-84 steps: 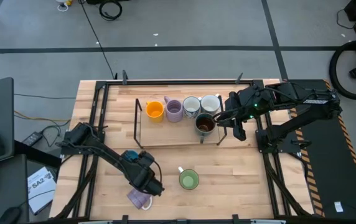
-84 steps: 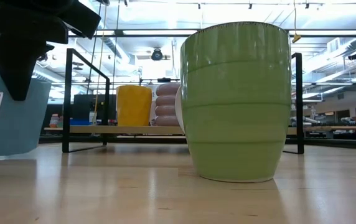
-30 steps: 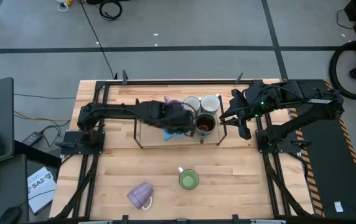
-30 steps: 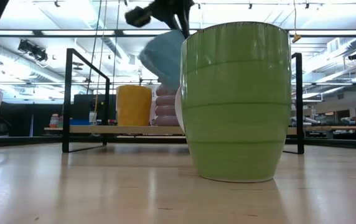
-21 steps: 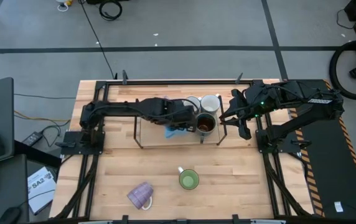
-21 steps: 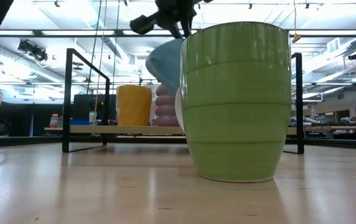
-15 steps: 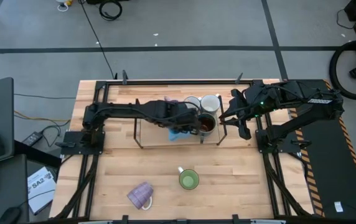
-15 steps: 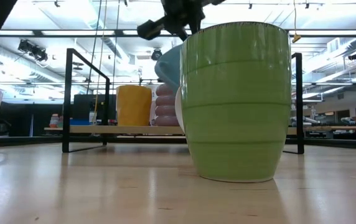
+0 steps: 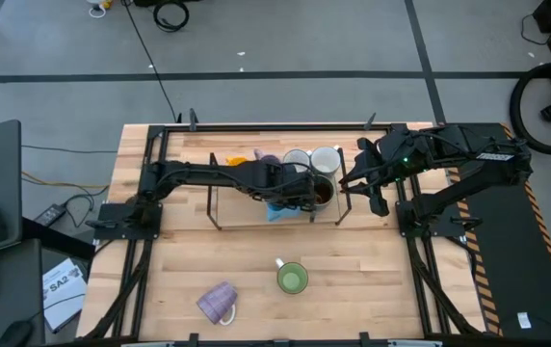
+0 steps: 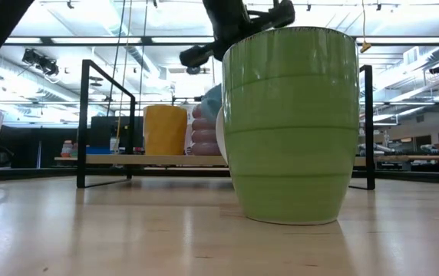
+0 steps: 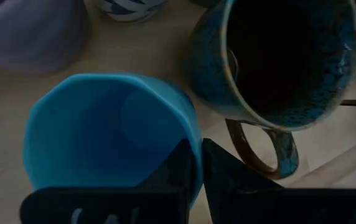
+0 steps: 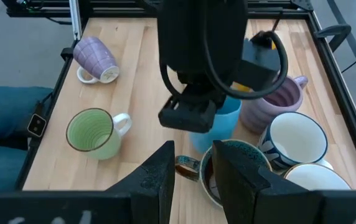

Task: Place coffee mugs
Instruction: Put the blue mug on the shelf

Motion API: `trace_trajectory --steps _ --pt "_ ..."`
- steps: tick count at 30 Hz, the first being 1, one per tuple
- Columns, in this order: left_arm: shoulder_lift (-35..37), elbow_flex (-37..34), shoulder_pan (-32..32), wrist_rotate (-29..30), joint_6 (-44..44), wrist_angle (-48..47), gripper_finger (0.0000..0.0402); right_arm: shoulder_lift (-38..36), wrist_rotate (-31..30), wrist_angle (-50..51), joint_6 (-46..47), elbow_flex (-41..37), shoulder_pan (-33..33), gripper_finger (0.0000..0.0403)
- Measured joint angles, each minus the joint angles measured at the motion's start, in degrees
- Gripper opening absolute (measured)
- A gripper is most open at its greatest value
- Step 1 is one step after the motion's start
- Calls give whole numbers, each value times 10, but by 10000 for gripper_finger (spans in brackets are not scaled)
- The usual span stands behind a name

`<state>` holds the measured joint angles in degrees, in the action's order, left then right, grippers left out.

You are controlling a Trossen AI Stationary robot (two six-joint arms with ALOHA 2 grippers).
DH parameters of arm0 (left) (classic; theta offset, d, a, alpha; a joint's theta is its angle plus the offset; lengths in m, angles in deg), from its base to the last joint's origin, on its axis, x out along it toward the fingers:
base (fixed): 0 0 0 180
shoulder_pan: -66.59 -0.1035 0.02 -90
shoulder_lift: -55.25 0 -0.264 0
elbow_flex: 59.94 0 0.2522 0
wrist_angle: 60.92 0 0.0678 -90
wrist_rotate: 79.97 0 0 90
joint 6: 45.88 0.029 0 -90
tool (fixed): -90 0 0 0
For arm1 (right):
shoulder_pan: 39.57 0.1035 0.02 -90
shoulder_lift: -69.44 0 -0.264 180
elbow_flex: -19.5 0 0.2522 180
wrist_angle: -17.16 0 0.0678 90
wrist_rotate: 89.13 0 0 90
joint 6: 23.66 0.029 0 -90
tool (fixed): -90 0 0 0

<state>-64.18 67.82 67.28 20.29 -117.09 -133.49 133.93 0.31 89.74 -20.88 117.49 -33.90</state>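
My left gripper [image 9: 293, 196] is shut on a bright blue mug [image 9: 278, 206] over the low wooden rack [image 9: 237, 210], right beside the dark brown-teal mug [image 11: 277, 56]. Behind them on the rack stand an orange mug [image 10: 164, 129], a lilac one [image 12: 271, 102], a white mug with blue pattern [image 9: 297, 160] and a white mug [image 9: 326, 160]. A green mug [image 9: 292, 279] stands upright on the table in front. Another lilac mug [image 9: 218, 303] lies on its side near the front edge. My right gripper [image 12: 190, 165] waits open at the rack's right end. My left gripper [image 11: 198, 152] pinches the blue mug's rim wall [image 11: 187, 134], on the side facing the dark mug, with one finger inside the mug and one outside. The fingers slant down from above and from the table's left. The mug stays mouth up; whether its base touches the rack is hidden.
The rack's black posts [image 10: 86, 123] and side frames stand around the mugs. The table's black rails [image 9: 150, 173] run along both sides. Bare board lies on the rack's left half and on the table around the green mug.
My left gripper has risen and gone toward the table's right edge with the blue mug, close up to the dark mug. The mug, higher and tilted a second ago, now sits lower over the rack and nearer upright.
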Motion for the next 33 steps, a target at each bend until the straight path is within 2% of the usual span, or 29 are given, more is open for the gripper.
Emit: trace_trajectory --steps 33 --pt "-7 0 -17 12 4 15 34 0 2 0 0 0 0 113"
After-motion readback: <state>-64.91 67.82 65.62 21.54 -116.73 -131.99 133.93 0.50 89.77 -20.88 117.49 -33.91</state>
